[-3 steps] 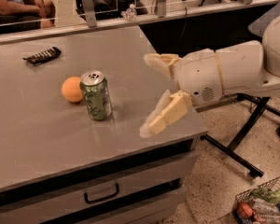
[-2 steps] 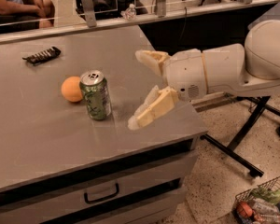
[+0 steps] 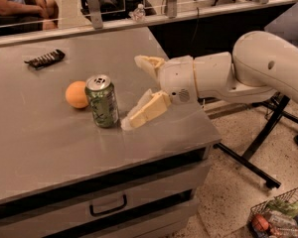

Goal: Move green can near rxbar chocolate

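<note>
The green can stands upright near the middle of the grey table, with its silver top and pull tab showing. The rxbar chocolate lies flat at the table's far left. My gripper is open, just right of the can and at its height. One finger sits toward the back and the other finger toward the front. The fingers do not touch the can.
An orange ball rests against the can's left side. A railing with a small bottle runs behind the table. A drawer handle is below the front edge. A basket of groceries sits on the floor at right.
My gripper has moved left across the table toward the can, staying open. The can, the ball and the bar have not moved.
</note>
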`<state>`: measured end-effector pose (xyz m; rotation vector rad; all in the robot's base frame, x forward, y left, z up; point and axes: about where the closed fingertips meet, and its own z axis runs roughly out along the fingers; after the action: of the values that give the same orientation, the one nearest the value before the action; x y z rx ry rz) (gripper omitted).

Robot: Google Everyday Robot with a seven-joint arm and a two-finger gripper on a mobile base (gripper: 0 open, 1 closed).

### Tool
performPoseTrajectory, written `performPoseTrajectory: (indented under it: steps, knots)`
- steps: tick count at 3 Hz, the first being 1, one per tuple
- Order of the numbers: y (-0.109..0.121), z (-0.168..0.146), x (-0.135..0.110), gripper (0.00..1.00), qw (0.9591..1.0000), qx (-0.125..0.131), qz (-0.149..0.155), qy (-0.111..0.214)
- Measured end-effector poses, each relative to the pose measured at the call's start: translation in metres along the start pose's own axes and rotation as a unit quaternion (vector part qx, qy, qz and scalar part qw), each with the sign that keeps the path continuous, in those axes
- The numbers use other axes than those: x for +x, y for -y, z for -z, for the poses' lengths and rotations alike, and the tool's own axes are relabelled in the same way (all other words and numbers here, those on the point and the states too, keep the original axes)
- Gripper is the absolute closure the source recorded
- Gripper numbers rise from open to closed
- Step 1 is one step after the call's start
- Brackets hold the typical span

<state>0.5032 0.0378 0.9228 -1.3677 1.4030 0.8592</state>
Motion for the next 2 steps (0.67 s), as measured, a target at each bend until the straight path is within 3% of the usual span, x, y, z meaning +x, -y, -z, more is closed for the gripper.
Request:
performPoseTrajectory:
  steps: [2]
  knots:
    - [0.015,-0.047,0.020,0.00,0.9995,-0.004,-0.029,0.011]
